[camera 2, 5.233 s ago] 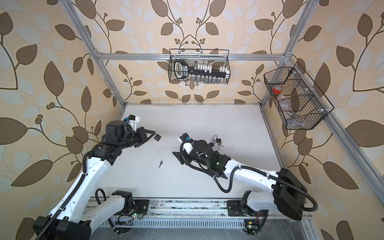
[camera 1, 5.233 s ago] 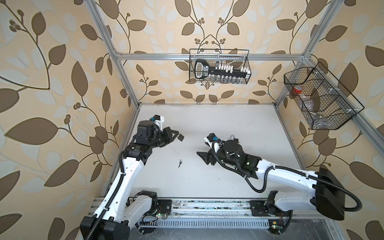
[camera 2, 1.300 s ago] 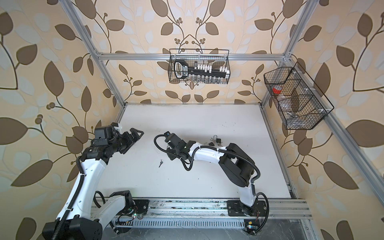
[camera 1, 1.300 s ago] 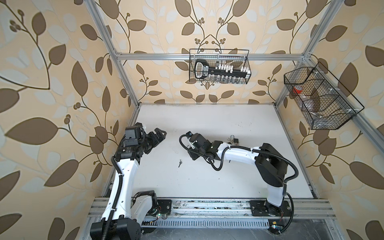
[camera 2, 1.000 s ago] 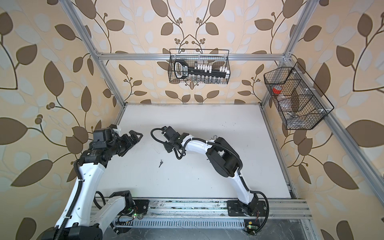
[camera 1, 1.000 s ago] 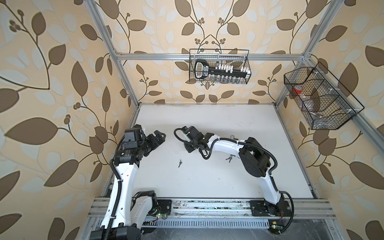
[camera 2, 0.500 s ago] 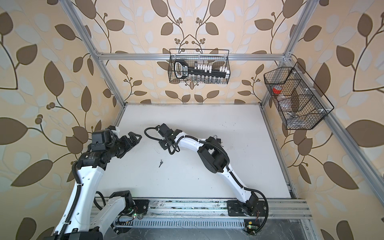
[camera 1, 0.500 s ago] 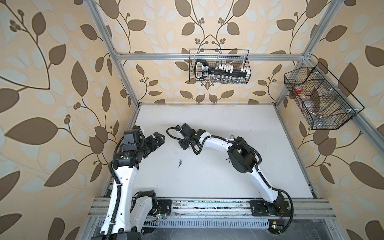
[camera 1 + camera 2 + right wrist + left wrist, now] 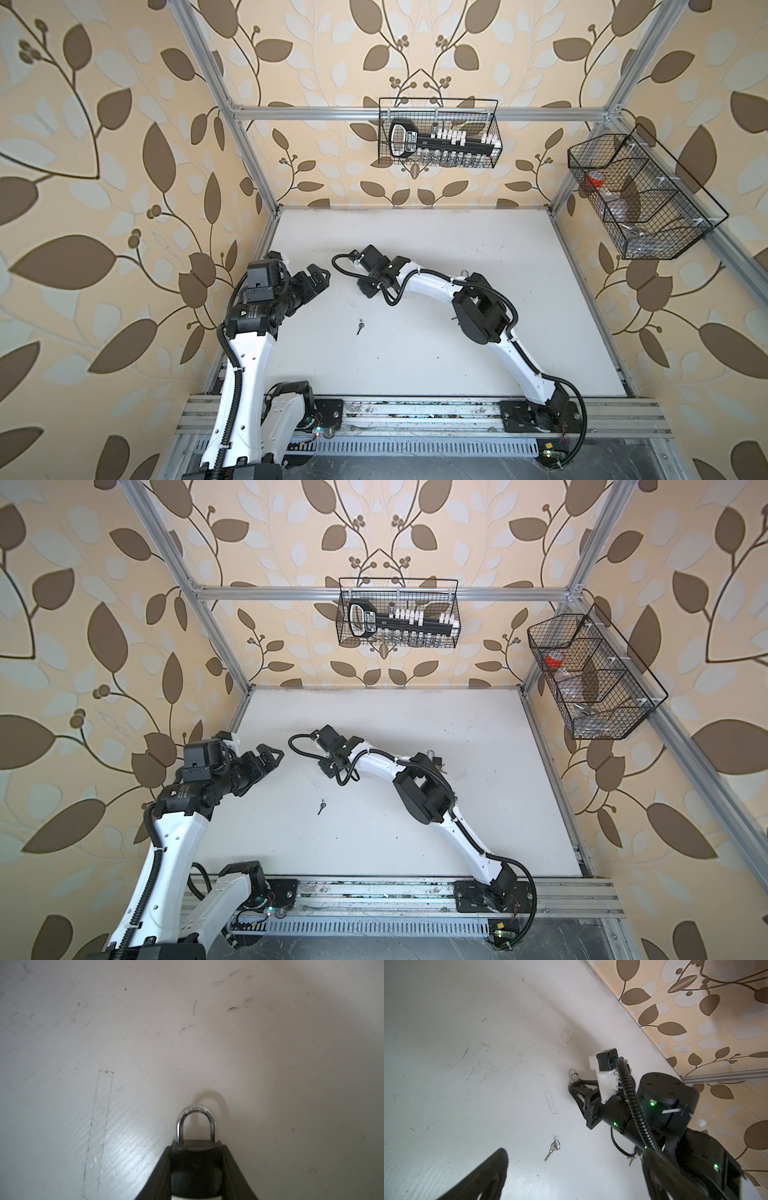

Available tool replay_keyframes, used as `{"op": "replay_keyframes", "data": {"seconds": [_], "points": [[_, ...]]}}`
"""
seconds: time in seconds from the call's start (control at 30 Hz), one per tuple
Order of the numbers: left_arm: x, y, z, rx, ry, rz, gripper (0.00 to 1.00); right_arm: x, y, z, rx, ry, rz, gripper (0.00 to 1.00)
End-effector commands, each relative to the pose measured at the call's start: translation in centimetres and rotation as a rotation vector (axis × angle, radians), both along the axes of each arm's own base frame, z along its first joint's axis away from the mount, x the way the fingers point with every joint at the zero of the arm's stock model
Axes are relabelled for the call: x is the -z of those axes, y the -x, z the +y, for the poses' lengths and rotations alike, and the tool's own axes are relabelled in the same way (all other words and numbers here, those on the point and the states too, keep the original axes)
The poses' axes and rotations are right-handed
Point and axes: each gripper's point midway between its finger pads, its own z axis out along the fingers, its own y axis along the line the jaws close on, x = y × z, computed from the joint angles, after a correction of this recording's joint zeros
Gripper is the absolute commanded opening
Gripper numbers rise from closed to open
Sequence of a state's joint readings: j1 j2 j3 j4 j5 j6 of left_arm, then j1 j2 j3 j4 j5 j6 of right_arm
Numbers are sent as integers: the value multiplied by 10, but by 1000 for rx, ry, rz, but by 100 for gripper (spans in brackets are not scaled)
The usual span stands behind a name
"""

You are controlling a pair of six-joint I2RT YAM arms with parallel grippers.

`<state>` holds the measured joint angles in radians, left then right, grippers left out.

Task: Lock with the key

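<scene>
Padlock [image 9: 196, 1145] body mostly hidden by right tool [image 9: 365, 287] pinching it, key [image 9: 360, 327] at its 6 o'clock in both top views; left tool [image 9: 318, 278] spread wide.

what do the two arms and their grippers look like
The left arm and right arm have glossy white shells with black motor joints. Black ribbed cable conduit runs along each, and a white zip tie shows on the right one. Small green lights glow on its joints. The left gripper and right gripper are black with open-framed triangular fingers.
</scene>
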<state>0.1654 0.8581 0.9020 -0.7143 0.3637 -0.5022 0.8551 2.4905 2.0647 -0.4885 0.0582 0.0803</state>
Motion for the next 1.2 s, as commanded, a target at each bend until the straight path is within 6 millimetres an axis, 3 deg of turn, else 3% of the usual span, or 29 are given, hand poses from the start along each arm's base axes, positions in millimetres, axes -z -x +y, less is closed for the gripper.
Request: {"op": "replay_keyframes", "data": {"seconds": [0.0,0.1,0.47,0.77,0.93,1.03,1.17], "points": [[-19,-1,-2,22,-7,-52,99,25,10,-5,-38,56,51,23],[-21,-1,-2,26,-4,-56,99,27,15,-7,-59,67,59,15],[-20,0,-4,31,5,-57,99,32,34,-19,-70,85,83,16],[-25,2,-3,30,-9,-64,99,21,28,-13,-65,56,69,48],[-29,7,-2,27,-23,-68,99,9,23,-8,-64,29,55,52],[-32,9,-1,24,-34,-70,99,-11,17,-5,-64,-9,41,52],[-37,12,-8,73,-36,-102,99,-69,10,-15,-32,-127,-9,52]]}}
